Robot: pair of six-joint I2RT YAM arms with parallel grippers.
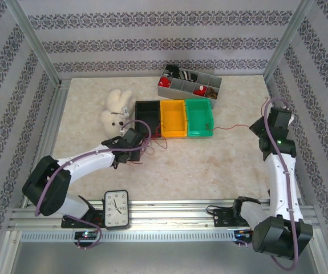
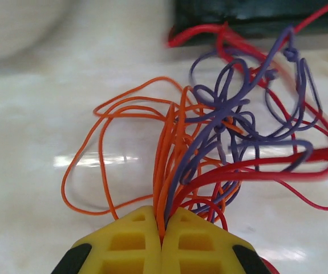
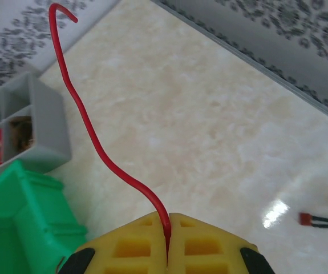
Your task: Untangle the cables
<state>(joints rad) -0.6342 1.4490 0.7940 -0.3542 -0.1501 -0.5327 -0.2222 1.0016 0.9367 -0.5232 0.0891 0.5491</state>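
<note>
From above, the left fingers [image 1: 135, 140] sit low on the tabletop [image 1: 209, 171] just in front of the black bin [image 1: 148, 114], pinching the tangle of cables [image 1: 150, 144]. The right fingers [image 1: 264, 128] are well apart from them at the far right. One red strand [image 1: 226, 127] runs in a wavy line from the right fingers to the green bin [image 1: 199, 117]. I judge that one arm anchors the knot so the other can draw a single wire free.

At the left wrist, the left fingers [image 2: 162, 231] are pressed shut on a sheaf of orange, purple and red cables [image 2: 221, 142]. The loops fan out ahead, and the purple and red ones are snarled together near the black bin [image 2: 255, 14].

At the right wrist, the right fingers [image 3: 167, 231] are closed tight on the red strand [image 3: 95, 142] alone. It rises away in a loose curve above the green bin [image 3: 21, 211] and gray tray [image 3: 38, 125], so I judge this end is already clear of the knot
</note>
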